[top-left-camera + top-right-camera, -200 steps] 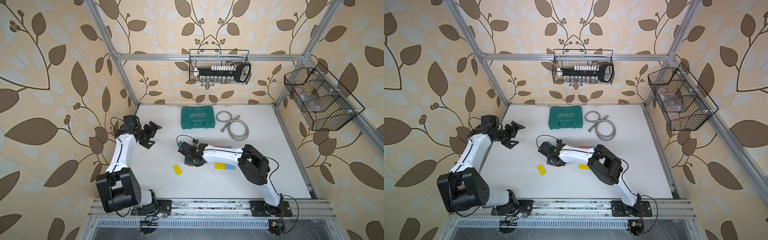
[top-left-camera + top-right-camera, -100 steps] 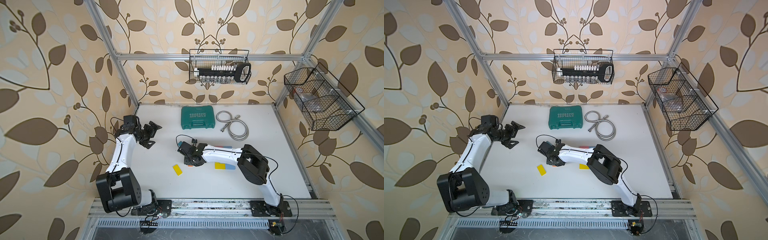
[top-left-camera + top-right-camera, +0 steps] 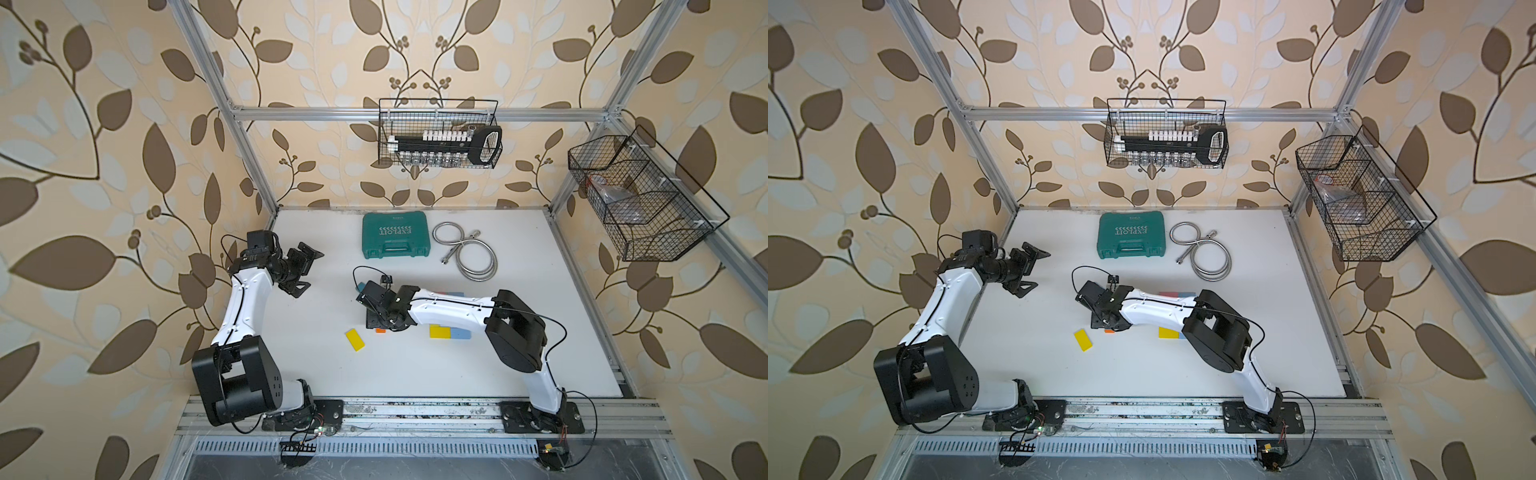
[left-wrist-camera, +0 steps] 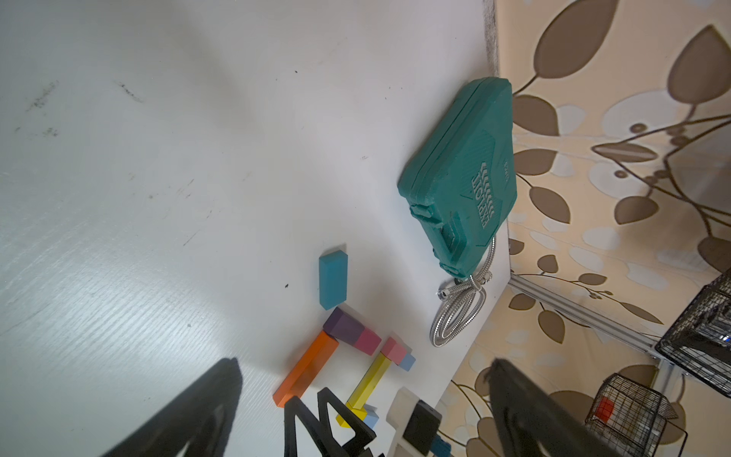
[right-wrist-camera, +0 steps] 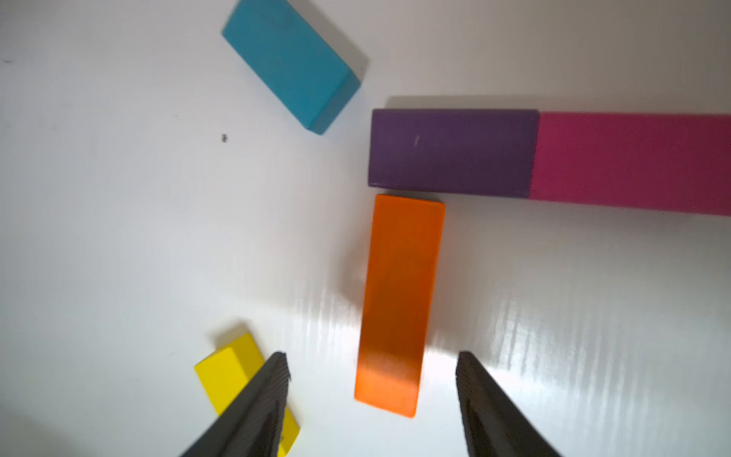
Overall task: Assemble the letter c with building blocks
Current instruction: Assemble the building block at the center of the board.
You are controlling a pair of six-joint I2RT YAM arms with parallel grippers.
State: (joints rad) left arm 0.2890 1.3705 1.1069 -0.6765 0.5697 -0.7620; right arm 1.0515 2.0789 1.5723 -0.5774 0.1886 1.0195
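- One risk is waiting here: if the right claw is rising crookedly, a finger could be dragging the orange block out of line, or knocking the yellow block beside it.
- The orange block is lying flat on the table, its far end touching or almost touching the purple block, which is joining the magenta block end to end.
- The right claw's fingers are standing apart, one on each side of the orange block, gripping nothing.
- The right arm is reaching low across the table, wrist bent down; the left claw is hanging near the wall, fingers spread, holding nothing.
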